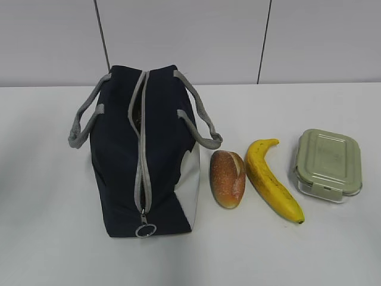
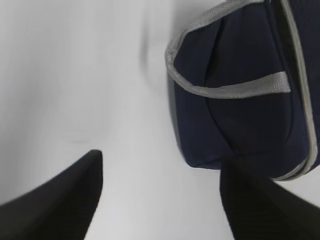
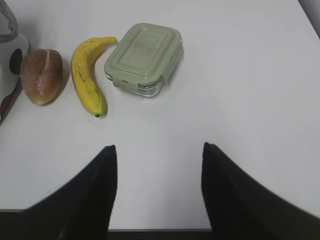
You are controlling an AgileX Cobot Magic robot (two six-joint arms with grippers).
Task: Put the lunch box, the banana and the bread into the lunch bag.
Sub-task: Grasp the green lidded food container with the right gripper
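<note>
Jaws of both arms hang open and empty; best first pull the unzipped lunch bag (image 1: pixel 143 155) open before lifting the bread (image 1: pixel 228 178).

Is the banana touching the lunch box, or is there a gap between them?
There is a gap. In the exterior view, table shows between the banana and the lunch box. In the right wrist view the banana's stem end only overlaps the box's edge.
</note>
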